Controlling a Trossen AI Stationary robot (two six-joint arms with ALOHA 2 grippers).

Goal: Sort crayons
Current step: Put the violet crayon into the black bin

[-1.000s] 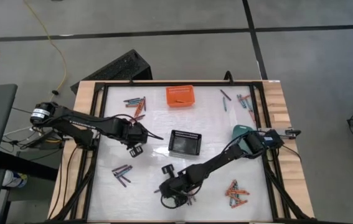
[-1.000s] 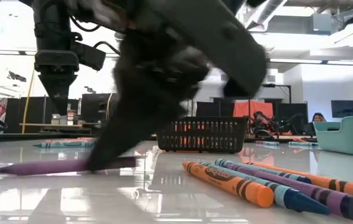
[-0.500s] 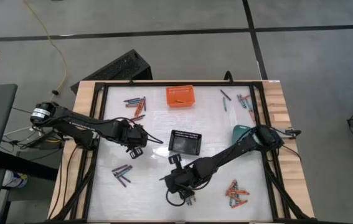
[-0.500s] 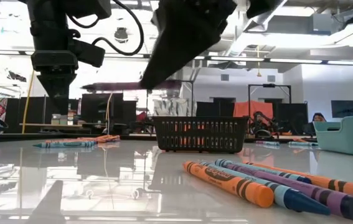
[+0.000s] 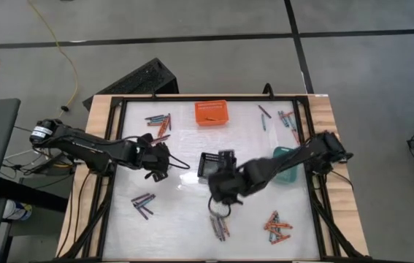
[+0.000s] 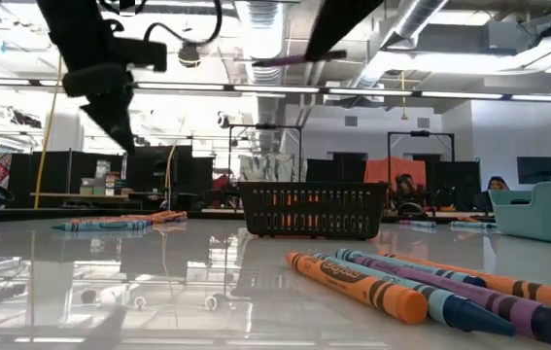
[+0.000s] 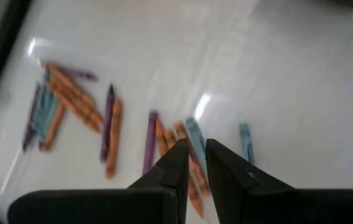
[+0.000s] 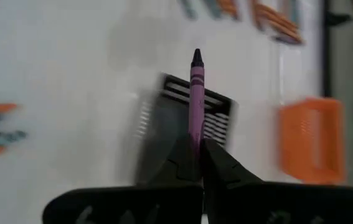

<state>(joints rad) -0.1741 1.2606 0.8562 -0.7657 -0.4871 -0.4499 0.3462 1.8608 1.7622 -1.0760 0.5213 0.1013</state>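
My right gripper (image 5: 217, 187) hangs high over the middle of the table, just near of the black basket (image 5: 208, 169), shut on a purple crayon (image 8: 196, 93). The low view shows that crayon (image 6: 290, 60) lying level, high up. My left gripper (image 5: 160, 164) hovers left of the black basket, its fingers (image 7: 179, 168) a narrow gap apart with nothing between them. Loose orange, purple and teal crayons (image 7: 108, 121) lie flat on the white table below it. More crayons (image 5: 220, 226) lie near the front edge. My right gripper pinches the purple crayon near its middle between its two fingers. The crayon lies level, crosswise to the fingers, its tip (image 8: 197, 57) toward the black basket (image 8: 182, 118). It is lifted clear of the table.
An orange basket (image 5: 211, 113) stands at the far edge and a teal basket (image 5: 288, 169) at the right, partly under the right arm. Crayon groups lie at the far left (image 5: 159, 121), far right (image 5: 287, 120), near left (image 5: 144, 202) and near right (image 5: 278, 228).
My right gripper has risen from the table near the front edge with the purple crayon, lifting it clear, and has swung toward the far edge to beside the black basket. My left gripper has risen a little and tipped over sideways.
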